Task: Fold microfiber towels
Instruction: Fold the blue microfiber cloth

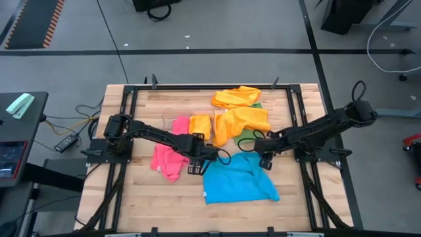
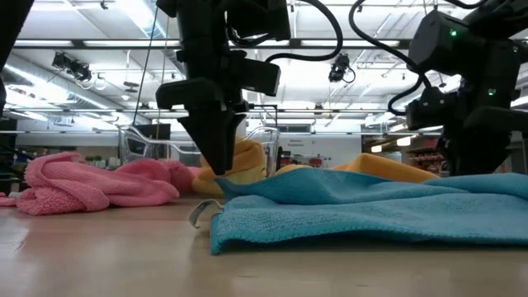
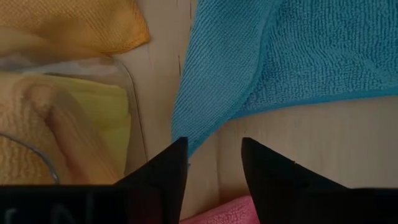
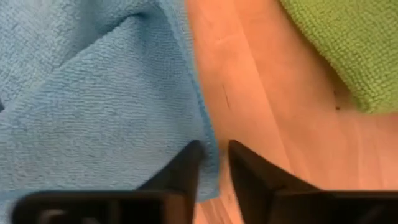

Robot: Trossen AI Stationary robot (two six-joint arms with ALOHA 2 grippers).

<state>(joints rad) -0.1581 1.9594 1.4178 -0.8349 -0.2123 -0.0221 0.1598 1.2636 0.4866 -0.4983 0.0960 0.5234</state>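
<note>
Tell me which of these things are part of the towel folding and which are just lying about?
Part of the job:
- blue towel, with both claws at its far edge: left claw, right claw
- pink towel
- orange towels
- green towel
- yellow towel

Just lying about:
- clear plastic bin
- cables on the floor

**Around the work: table, bin, floor clutter**

A wooden table [image 1: 141, 197] with a butcher-block top sits inside a black metal frame [image 1: 125, 99]. On it stands a clear plastic bin [image 1: 172, 123], its curved transparent wall [image 3: 134, 106] seen close in the left wrist view. The floor [image 1: 217, 26] is grey, crossed by dark lines. Left of the table, cables [image 1: 82, 115] trail to a small black box [image 1: 66, 142]. A side desk [image 1: 20, 131] carries a pale green object [image 1: 21, 104]. Beyond the table, the low view shows ceiling lights [image 2: 74, 66].
</note>
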